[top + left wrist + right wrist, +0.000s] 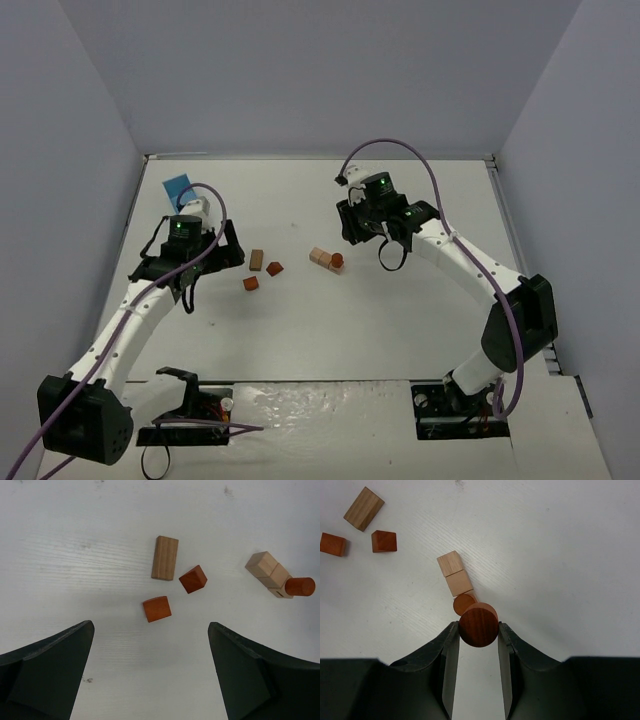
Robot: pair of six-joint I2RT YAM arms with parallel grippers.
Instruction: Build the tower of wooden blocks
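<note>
The left gripper (151,629) hangs spread wide and empty above a light tan rectangular wooden block (165,557) and two reddish-brown wooden cubes (193,579), all lying apart. The right gripper (478,630) pinches a reddish-brown wooden cylinder (478,622) at the end of a row of three tan wooden cubes (459,583). Bare white table (400,320) surrounds both groups.

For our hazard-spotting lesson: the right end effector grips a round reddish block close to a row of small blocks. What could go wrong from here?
The right end effector pinches the reddish cylinder on its curved sides, so it might slip or roll once released.
It looks close to the three tan cubes and another cylinder; lowering could knock them.
The open left end effector hovers over three loose blocks and might scatter them.
</note>
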